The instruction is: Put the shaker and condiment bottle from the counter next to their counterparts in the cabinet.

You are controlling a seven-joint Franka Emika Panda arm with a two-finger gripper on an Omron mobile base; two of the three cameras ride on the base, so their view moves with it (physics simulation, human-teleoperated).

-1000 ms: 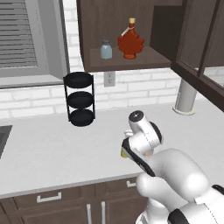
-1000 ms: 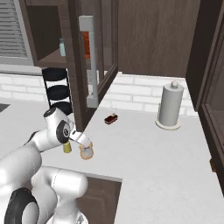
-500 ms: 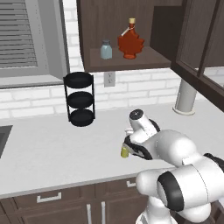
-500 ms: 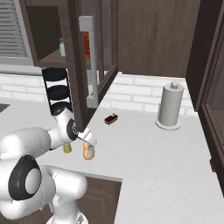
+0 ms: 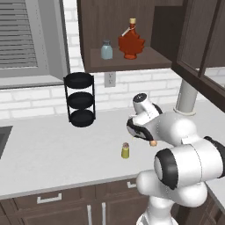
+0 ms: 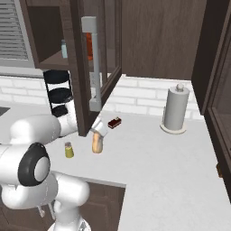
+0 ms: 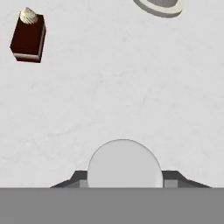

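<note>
The condiment bottle (image 6: 97, 143) is held upright above the counter (image 6: 153, 158), orange with a pale cap (image 7: 124, 164). My gripper (image 6: 99, 130) is lifting it, held from above. In the hand view its fingers (image 7: 78, 177) press against both sides of the cap, so it is shut on the bottle. In the left base view my arm hides all but an orange sliver of the bottle (image 5: 152, 143). The yellow-green shaker (image 5: 125, 150) (image 6: 68, 150) stands free just left of the bottle. Inside the cabinet (image 5: 132, 61), the blue-grey shaker (image 5: 106, 49) and the red maple-leaf bottle (image 5: 131, 41) stand on the shelf.
The cabinet's glass door (image 6: 94, 67) hangs open right above the bottle. A small dark red-and-black cake piece (image 6: 114, 122) (image 7: 28, 35) lies behind it. A paper towel roll (image 6: 174, 109) stands at the back right, and a black three-tier rack (image 5: 80, 99) at the back left.
The jaws have gone from wide open to closed on the bottle's cap. My arm's elbow has swung aside, uncovering the shaker in the left base view. The bottle has been lifted off the counter; the shaker has not moved.
</note>
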